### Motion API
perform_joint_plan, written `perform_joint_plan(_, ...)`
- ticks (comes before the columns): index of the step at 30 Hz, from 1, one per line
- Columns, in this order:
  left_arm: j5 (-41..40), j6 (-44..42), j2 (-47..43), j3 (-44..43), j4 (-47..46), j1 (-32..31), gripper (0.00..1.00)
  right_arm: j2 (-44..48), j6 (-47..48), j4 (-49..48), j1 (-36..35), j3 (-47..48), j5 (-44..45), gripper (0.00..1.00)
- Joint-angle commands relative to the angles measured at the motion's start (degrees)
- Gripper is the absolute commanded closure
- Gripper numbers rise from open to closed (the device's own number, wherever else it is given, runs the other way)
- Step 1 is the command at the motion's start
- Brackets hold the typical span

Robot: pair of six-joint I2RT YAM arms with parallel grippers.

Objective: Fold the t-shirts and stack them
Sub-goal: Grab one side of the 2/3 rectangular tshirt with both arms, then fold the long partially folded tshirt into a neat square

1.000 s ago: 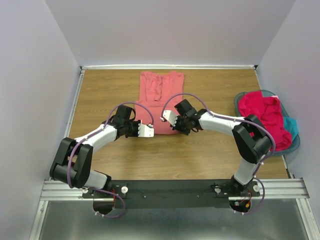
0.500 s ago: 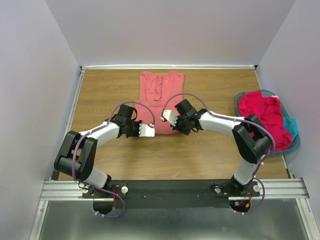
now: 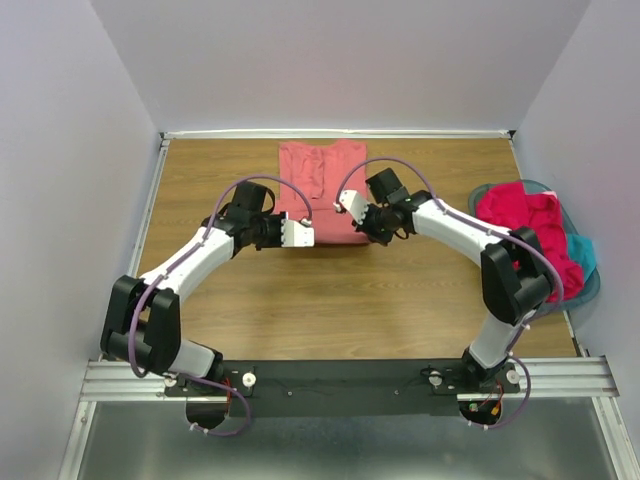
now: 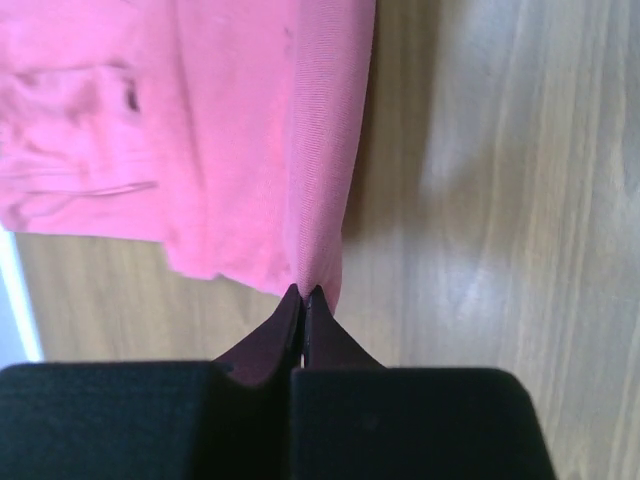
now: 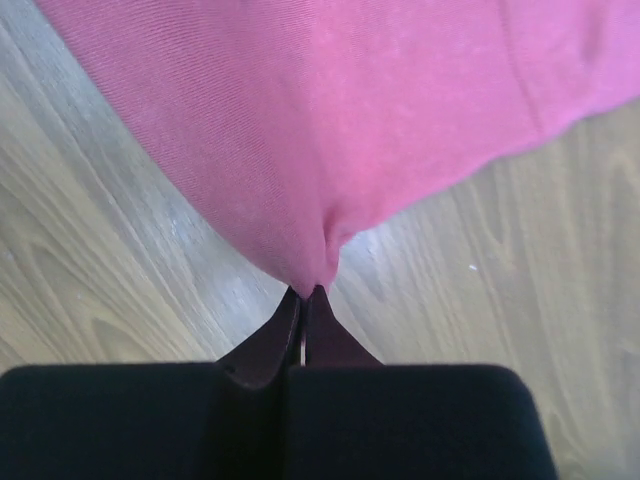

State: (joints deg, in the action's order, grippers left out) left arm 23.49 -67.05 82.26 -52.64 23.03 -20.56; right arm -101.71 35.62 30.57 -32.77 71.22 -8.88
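A salmon-pink t-shirt (image 3: 322, 185) lies at the back middle of the table, its sides folded in. My left gripper (image 3: 299, 233) is shut on its near left corner; in the left wrist view (image 4: 303, 292) the cloth (image 4: 230, 130) hangs from the tips. My right gripper (image 3: 351, 204) is shut on the near right corner; in the right wrist view (image 5: 304, 292) the shirt (image 5: 350, 110) is pinched in a fold. A magenta-red t-shirt (image 3: 530, 235) and a teal one (image 3: 582, 253) lie in the basket.
A round teal basket (image 3: 592, 288) stands at the right edge of the wooden table (image 3: 350, 300). Grey walls close in the back and both sides. A black rail (image 3: 350, 385) carries the arm bases at the near edge.
Both grippers have moved towards the back of the table with the shirt's near corners, so the near hem has been carried back and the shirt looks shorter.
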Motion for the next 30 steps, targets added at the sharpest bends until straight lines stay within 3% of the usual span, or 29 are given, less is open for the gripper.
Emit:
perform_joint_plan(1, 2.8, 1.6, -2.9, -3.0, 7.4, -0.3, 1.00, 3.8, 3.4, 8.2, 0.4, 1.9, -1.8, 0.99)
perform_joint_plan(8, 3.2, -1.1, -9.1, -2.2, 20.0, -3.3, 1.00, 9.2, 4.5, 20.1, 0.2, 0.1, -8.4, 0.99)
perform_joint_plan(14, 7.7, 1.6, -19.1, 0.5, 30.0, -7.8, 1.00, 20.4, 5.3, 30.8, -4.5, -5.8, -13.9, 0.99)
perform_joint_plan(18, 10.5, 3.3, -21.7, -3.6, 34.5, -8.8, 1.00, 22.6, 3.9, 35.9, -4.6, -4.2, -16.3, 1.00)
perform_joint_plan(22, 8.8, 5.2, -18.5, -9.7, 35.6, -8.5, 1.00, 19.5, 4.8, 37.0, -2.3, 3.0, -14.8, 0.99)
perform_joint_plan(25, 7.3, 5.3, -11.9, -13.6, 33.1, -7.0, 1.00, 12.6, 9.0, 38.2, 3.6, 9.3, -16.2, 0.99)
perform_joint_plan(30, 7.8, 5.6, -1.9, -18.6, 24.7, -3.2, 1.00, 0.6, 14.6, 36.8, 8.5, 16.6, -16.1, 1.00)
